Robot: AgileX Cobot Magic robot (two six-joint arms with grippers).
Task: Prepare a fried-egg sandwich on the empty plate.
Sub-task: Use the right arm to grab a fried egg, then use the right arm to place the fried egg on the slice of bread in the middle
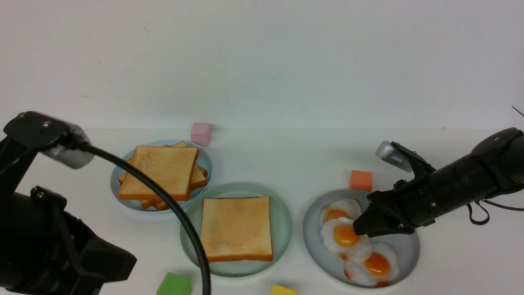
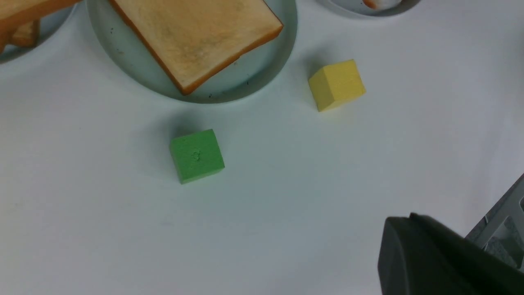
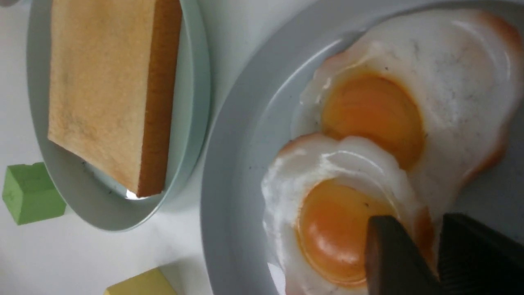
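Note:
The mint-green plate (image 1: 282, 229) sits front centre with one toast slice (image 1: 236, 227) lying flat on it; the same slice (image 3: 102, 90) shows in the right wrist view. To its right, a grey plate (image 1: 311, 241) holds three fried eggs. My right gripper (image 1: 358, 229) is down on the middle egg (image 1: 346, 235). In the right wrist view the gripper (image 3: 421, 225) has its two fingers closing on that egg's (image 3: 335, 229) browned edge beside the yolk. My left gripper (image 2: 401, 219) is shut and empty, hanging over bare table near the front left.
A pale-blue plate (image 1: 118, 192) at back left carries a fanned pile of toast (image 1: 163, 172). Foam cubes lie around: pink (image 1: 200, 133), orange (image 1: 360, 180), green (image 1: 175, 284), yellow (image 1: 282, 291). The left arm and its cable (image 1: 180, 221) cross the front left.

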